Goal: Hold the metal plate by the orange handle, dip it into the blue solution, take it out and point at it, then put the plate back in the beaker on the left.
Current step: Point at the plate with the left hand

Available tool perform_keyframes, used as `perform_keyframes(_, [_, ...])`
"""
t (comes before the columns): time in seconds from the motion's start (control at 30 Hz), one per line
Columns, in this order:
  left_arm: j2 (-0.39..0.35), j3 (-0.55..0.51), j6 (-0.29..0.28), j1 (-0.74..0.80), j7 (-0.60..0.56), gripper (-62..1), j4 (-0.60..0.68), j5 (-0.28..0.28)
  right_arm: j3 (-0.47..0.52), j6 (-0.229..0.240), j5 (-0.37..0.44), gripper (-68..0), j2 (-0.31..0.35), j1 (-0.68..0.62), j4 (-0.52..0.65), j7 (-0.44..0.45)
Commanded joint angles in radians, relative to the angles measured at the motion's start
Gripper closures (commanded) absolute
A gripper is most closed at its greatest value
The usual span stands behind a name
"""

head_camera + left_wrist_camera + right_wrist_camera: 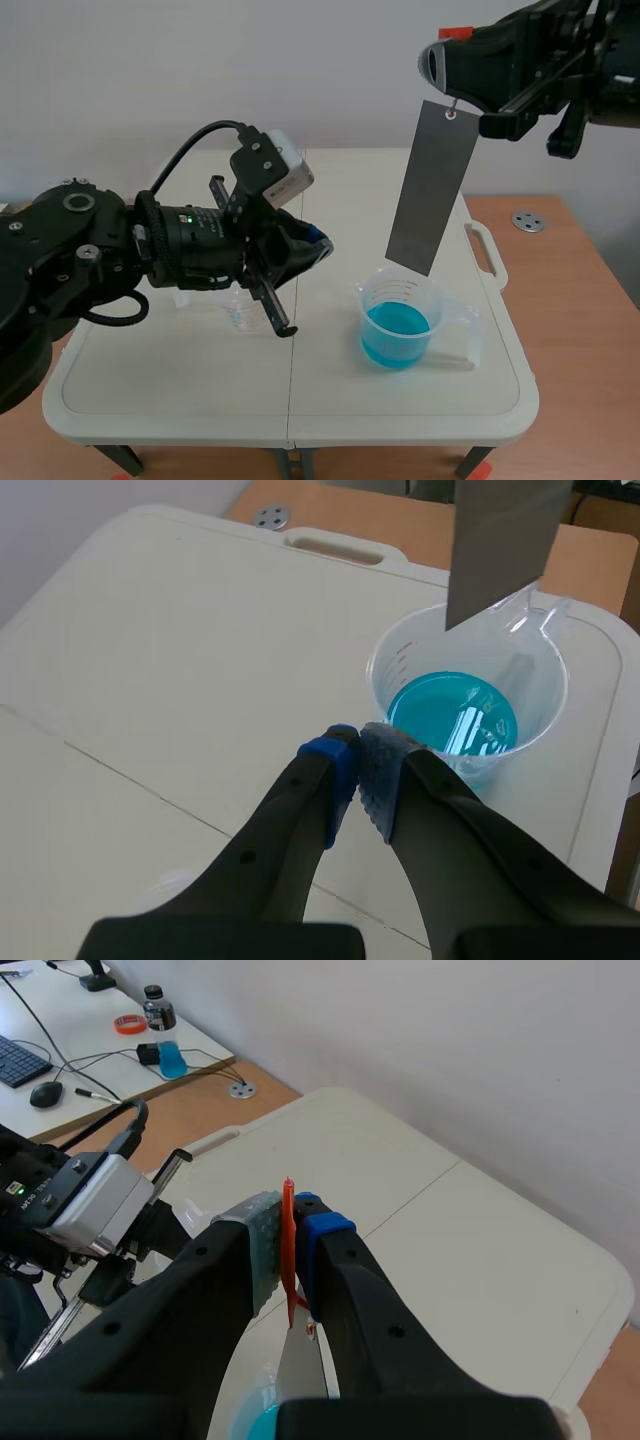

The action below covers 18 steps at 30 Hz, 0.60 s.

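A grey metal plate (pixel 433 187) hangs from an orange handle (pixel 288 1250), which my right gripper (pixel 290 1222) is shut on, high at the right. The plate's lower edge (pixel 497 540) hovers just above a clear beaker of blue solution (pixel 396 323), out of the liquid. My left gripper (pixel 357 760) is shut on nothing, its tips in the air to the left of the plate and the blue beaker. An empty clear beaker (pixel 243 312) stands under the left arm, mostly hidden by it.
The white folding table (pixel 150 395) sits on a wooden surface with a metal disc (pixel 528 221) to the right. In the right wrist view, a desk holds a bottle of blue liquid (pixel 169 1048), a roll of orange tape (pixel 128 1024) and cables.
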Motion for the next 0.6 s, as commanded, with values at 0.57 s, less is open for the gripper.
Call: perform_keyframes(0.57, [-0.203, -0.452, 0.084, 0.632, -0.129, -4.9, 0.41, -0.016, 0.003, 0.008, -0.023, -1.2, 0.003, 0.008, 0.006, 0.016])
